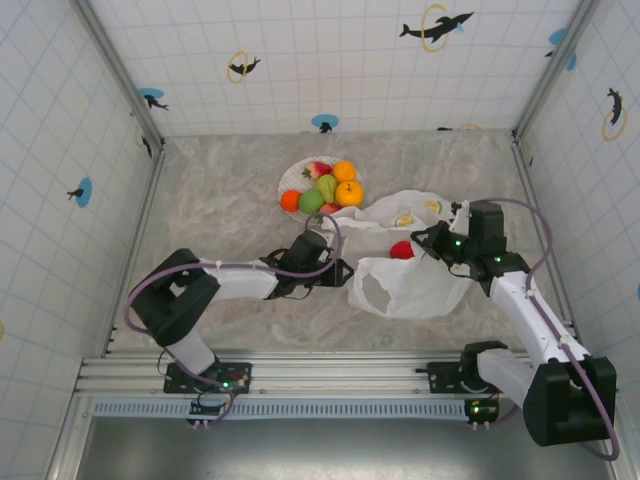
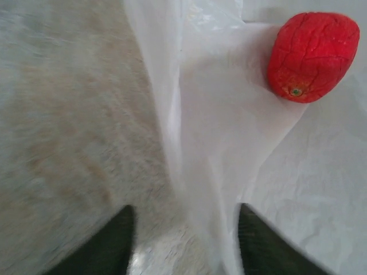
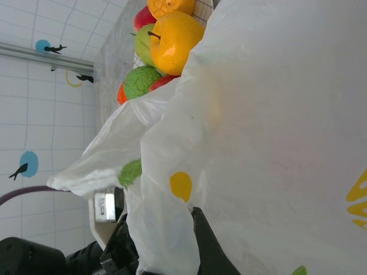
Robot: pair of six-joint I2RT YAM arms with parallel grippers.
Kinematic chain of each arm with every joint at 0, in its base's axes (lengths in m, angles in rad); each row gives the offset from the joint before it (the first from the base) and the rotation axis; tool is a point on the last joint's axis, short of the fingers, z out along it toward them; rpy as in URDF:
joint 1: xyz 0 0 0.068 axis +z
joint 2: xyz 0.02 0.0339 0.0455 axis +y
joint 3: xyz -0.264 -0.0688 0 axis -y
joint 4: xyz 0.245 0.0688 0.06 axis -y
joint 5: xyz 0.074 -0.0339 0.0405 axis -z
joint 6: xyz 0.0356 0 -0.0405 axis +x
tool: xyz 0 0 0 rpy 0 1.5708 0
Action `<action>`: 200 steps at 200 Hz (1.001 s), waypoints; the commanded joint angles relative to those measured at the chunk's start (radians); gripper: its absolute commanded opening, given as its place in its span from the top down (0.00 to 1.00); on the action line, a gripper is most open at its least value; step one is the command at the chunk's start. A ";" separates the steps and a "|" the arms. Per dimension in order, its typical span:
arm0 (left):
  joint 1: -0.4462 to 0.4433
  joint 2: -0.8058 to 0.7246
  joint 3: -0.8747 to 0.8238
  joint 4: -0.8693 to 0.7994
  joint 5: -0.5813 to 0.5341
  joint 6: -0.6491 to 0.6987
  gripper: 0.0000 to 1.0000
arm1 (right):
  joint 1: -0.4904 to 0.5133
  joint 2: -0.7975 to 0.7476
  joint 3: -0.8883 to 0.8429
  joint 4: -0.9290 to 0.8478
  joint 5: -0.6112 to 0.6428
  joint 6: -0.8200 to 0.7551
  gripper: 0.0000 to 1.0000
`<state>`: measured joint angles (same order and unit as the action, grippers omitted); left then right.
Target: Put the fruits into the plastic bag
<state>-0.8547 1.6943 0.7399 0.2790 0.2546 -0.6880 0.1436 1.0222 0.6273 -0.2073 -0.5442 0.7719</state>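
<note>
1. Black-fingered left gripper (image 2: 186, 215): jaws parted, standing astride a gathered fold of the crinkly translucent white plastic bag (image 1: 420, 285). Bare tabletop shows between one finger and the film, so it is not clenched on the fold.
2. Right gripper (image 3: 163, 240): clenched on the bag's far edge, the film pinched between its fingers and lifted. Judged purpose: to hold the mouth up and open while the other arm takes the near edge.
3. One red fruit (image 2: 312, 54) rests on the white film at the mouth, just beyond the left gripper. Whether it sits fully inside I cannot tell.
4. The remaining fruits (image 1: 330, 185), namely oranges, a green pear, a green apple and red pieces, are heaped on a round white grid-patterned plate (image 1: 290, 178). The plate sits just beyond the bag, its nearer side touching or overlapped by the film.
5. Judgement: the task is barely begun, with most of the fruit yet to go in.
6. Surface: a grey-beige marbled table (image 1: 220, 200), matte and flat.
7. Room: white tiled walls (image 1: 300, 60) on three sides, carrying dolphin stickers (image 1: 436, 25).
</note>
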 commanded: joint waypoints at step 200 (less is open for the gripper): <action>0.071 -0.316 0.077 -0.178 0.219 0.210 0.48 | -0.006 0.013 0.289 -0.400 0.336 -0.304 1.00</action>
<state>-0.8154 1.4513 0.8291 0.1871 0.4820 -0.5846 0.1425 1.0405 0.9421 -0.6666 -0.1745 0.4427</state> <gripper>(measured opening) 0.442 0.040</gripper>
